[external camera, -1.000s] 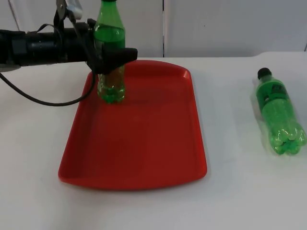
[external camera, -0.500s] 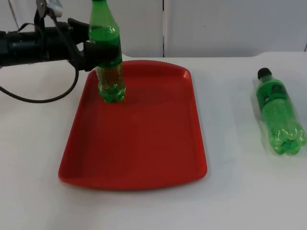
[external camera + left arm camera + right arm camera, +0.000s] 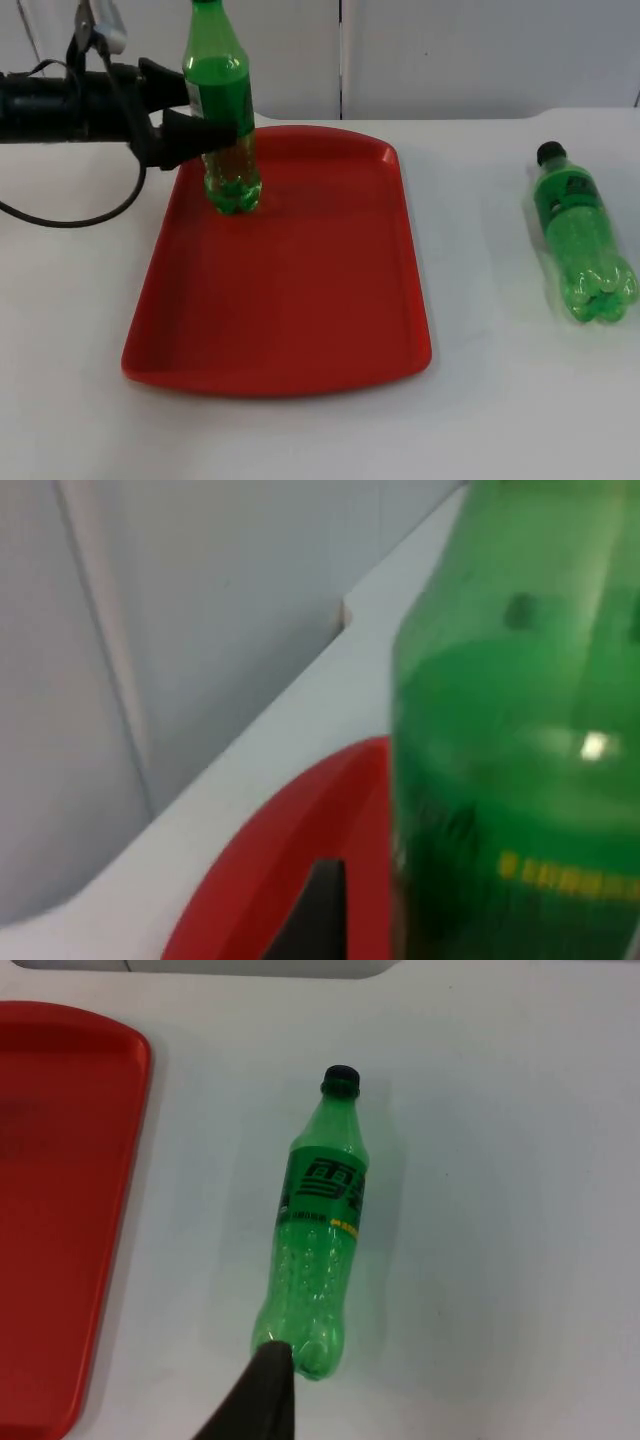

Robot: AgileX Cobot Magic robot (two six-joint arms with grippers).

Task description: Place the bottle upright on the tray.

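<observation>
The left gripper (image 3: 195, 112) is sitting at the tray's far left corner with its fingers spread, flanking the upright bottle (image 3: 225, 120) without pinching it; half a second ago the fingers were closer against the bottle's label. The bottle is standing upright on the red tray (image 3: 290, 290), and its cap is being cut off by the top view's upper edge. In the left wrist view the bottle (image 3: 520, 740) is appearing blurred, its label print hard to read, with the tray's rim (image 3: 290, 850) beside it. The right wrist view is showing a second bottle (image 3: 318, 1230), black-capped, lying on its side on the white table (image 3: 500, 1210), well apart from the tray (image 3: 60, 1180).
</observation>
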